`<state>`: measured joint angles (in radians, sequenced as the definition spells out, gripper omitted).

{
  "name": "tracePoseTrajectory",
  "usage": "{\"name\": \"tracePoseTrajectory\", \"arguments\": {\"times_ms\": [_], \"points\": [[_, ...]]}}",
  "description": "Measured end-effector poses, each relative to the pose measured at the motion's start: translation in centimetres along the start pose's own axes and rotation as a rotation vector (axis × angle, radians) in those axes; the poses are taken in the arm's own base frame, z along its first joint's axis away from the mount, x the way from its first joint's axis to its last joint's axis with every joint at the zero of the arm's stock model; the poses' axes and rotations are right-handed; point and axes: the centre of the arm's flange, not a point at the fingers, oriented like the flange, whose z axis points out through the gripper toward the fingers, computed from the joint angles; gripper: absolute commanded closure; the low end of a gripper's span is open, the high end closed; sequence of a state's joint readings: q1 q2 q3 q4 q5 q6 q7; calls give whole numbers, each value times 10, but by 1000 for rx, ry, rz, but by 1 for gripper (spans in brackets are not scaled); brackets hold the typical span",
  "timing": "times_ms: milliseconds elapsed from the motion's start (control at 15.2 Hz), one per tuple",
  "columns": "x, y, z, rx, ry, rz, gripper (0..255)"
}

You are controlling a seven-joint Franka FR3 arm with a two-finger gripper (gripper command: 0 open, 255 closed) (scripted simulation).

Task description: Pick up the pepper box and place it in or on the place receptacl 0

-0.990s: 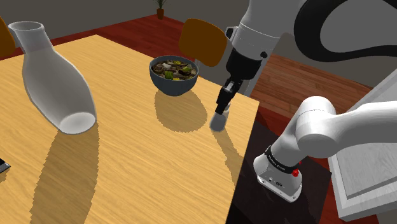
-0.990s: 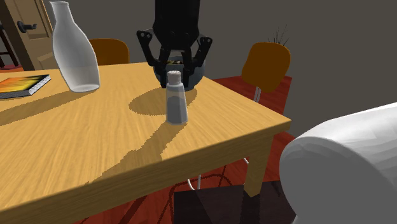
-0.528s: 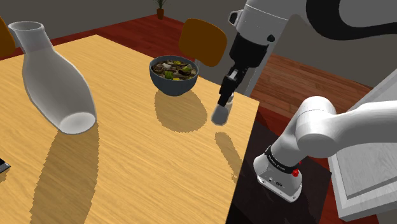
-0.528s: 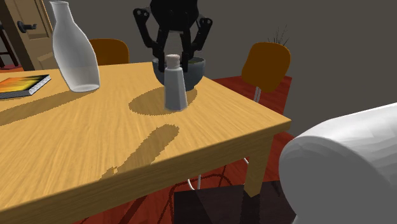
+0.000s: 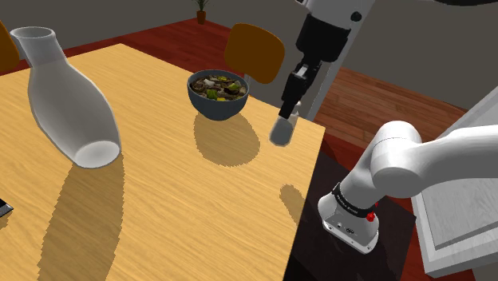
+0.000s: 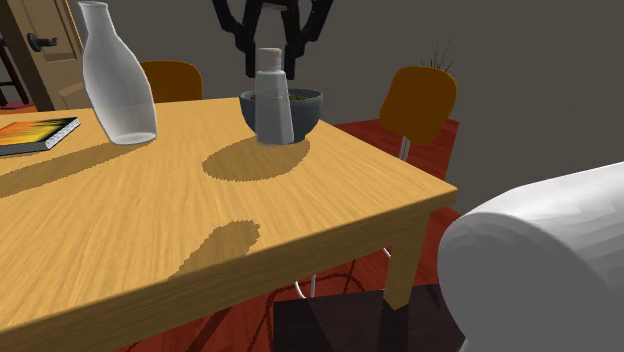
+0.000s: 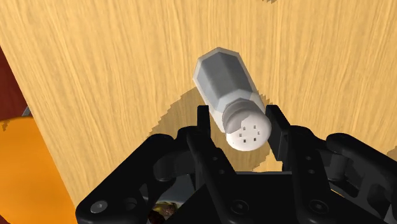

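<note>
Pepper shaker (image 7: 230,92) is clamped at its cap by the end effector (image 7: 240,121) and hangs below it. Its long axis runs in line with the fingers, base clear of the table (image 5: 160,199). Bowl (image 5: 211,108) of food is near, lower and off to one side of the end effector. Likely next a short sideways carry.

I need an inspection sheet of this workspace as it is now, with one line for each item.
Surface: wooden table.
Job's things: grey pepper shaker, in the air above the table; dark bowl, holding food.
Clutter: white vase; book at the table's edge.
Grippers: gripper shut on the pepper shaker near its cap.
Cables: nothing seen.
Surroundings: orange chairs, red-brown floor, potted plant.
</note>
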<state>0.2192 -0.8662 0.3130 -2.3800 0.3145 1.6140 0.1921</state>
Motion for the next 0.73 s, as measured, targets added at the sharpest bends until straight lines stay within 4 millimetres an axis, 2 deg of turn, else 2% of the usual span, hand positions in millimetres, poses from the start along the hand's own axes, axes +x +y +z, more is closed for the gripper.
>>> {"name": "tracePoseTrajectory", "arguments": {"times_ms": [726], "points": [[4, -4, -58, 0, 0, 0, 255]]}}
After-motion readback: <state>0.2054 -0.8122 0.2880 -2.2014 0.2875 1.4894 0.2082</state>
